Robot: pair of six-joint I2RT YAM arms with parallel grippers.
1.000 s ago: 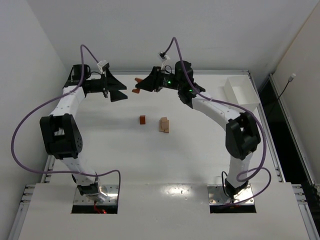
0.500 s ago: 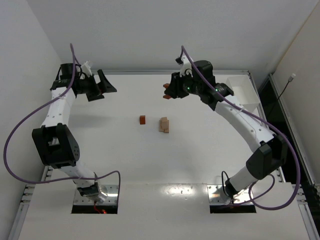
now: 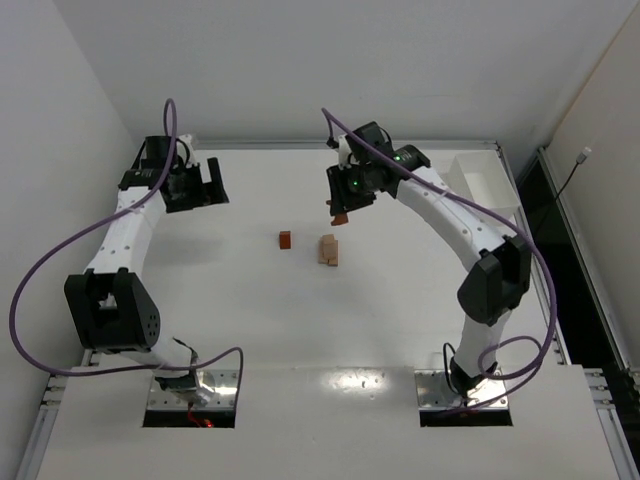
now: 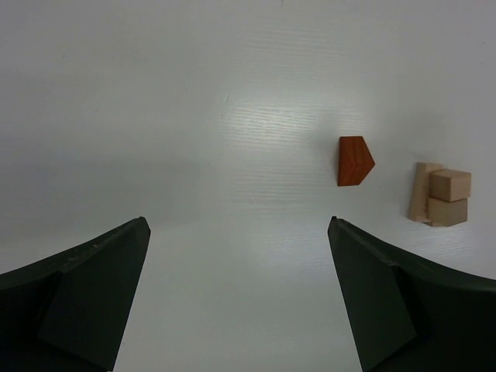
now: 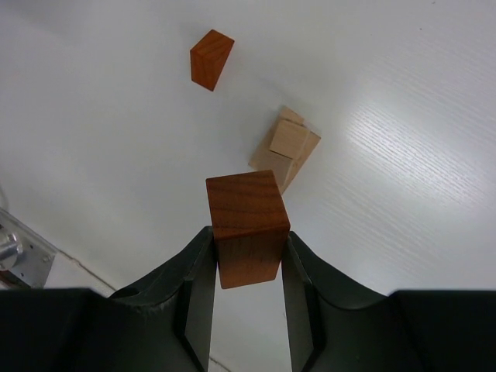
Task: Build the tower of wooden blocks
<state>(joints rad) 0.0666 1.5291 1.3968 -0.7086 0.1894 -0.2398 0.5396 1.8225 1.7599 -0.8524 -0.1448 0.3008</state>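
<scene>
A carrying step is in hand. A reddish-brown block is gripped by its lower sides in the right claw and is held in the air above the table, on the far-edge side of the pale stack. That stack, a few tan pieces set together with one cube on top, stands near the middle of the table. A loose wedge-shaped block lies just beside it, toward the left edge and apart from it. The left claw is spread wide and empty near the far left corner, with nothing between its fingers.

For the next move, it is judged that the held block must be brought directly over the stack, squared with the top cube, lowered until contact is made, and only then released. A gentle descent is called for, since the small stack could easily be knocked over.
</scene>
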